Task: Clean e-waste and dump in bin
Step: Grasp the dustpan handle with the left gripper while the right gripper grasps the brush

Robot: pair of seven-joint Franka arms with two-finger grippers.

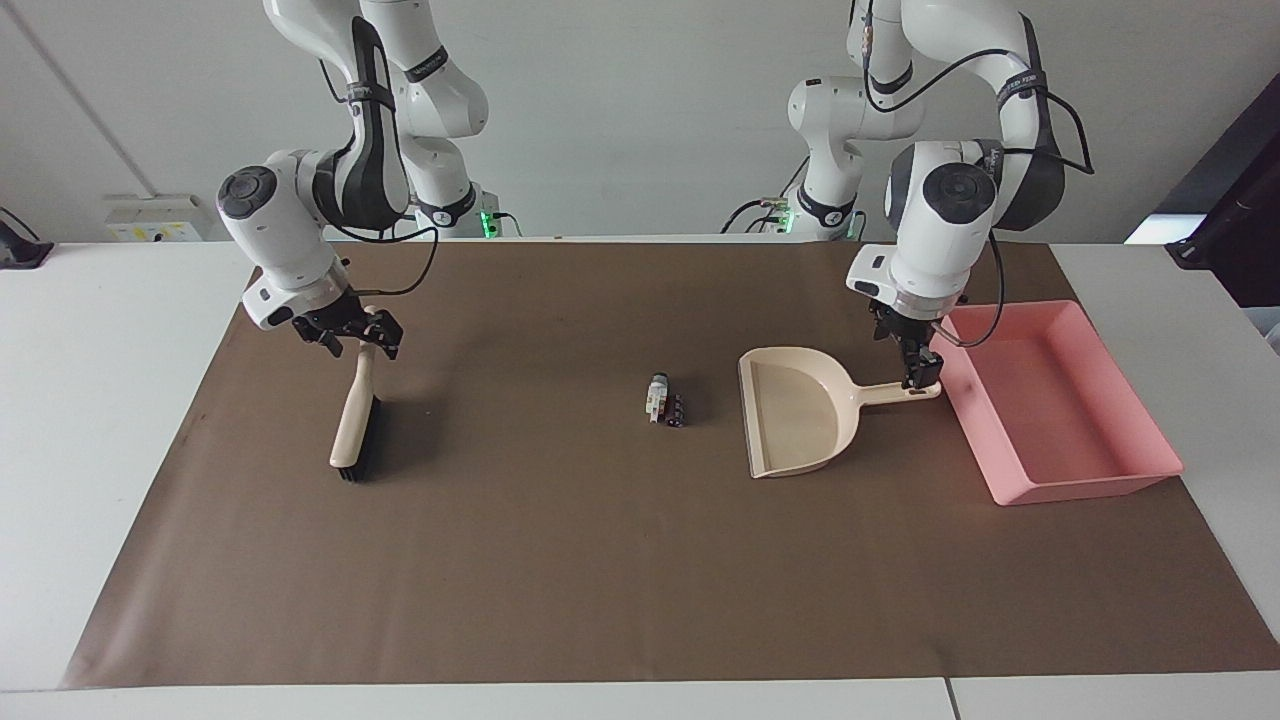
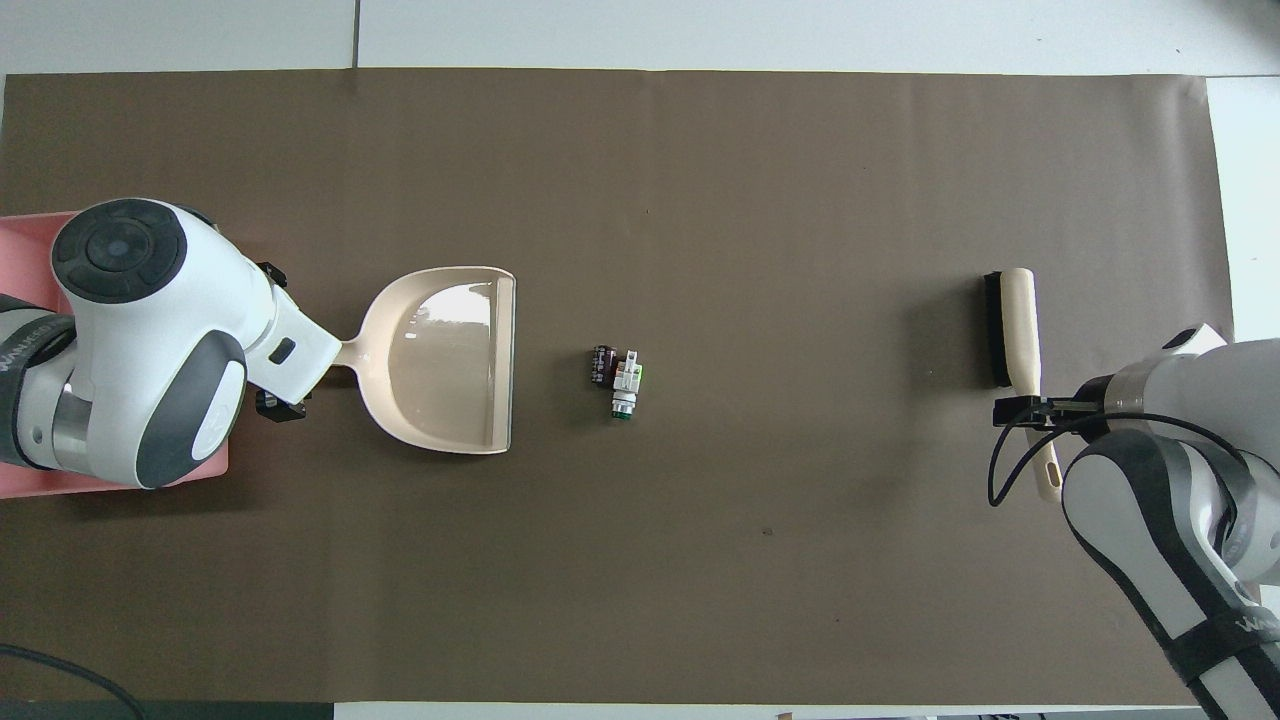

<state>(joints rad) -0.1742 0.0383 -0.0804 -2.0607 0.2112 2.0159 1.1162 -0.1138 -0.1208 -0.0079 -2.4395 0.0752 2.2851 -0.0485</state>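
1. Facing view: the left gripper (image 1: 918, 372) is still well above the end of the dustpan (image 1: 798, 410) handle, the right gripper (image 1: 352, 331) at the brush (image 1: 355, 420) handle. Both grippers are open. Risk: a grip at the handle's very tip may let the pan swing.
2. Overhead view: the e-waste (image 2: 618, 374) lies mid-mat beside the pan's mouth; the bin (image 2: 25, 250) sits at the mat's edge, at the left arm's end.

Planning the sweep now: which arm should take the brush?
Right. The right end effector sits at the brush handle; the left end effector is still above the dustpan handle.
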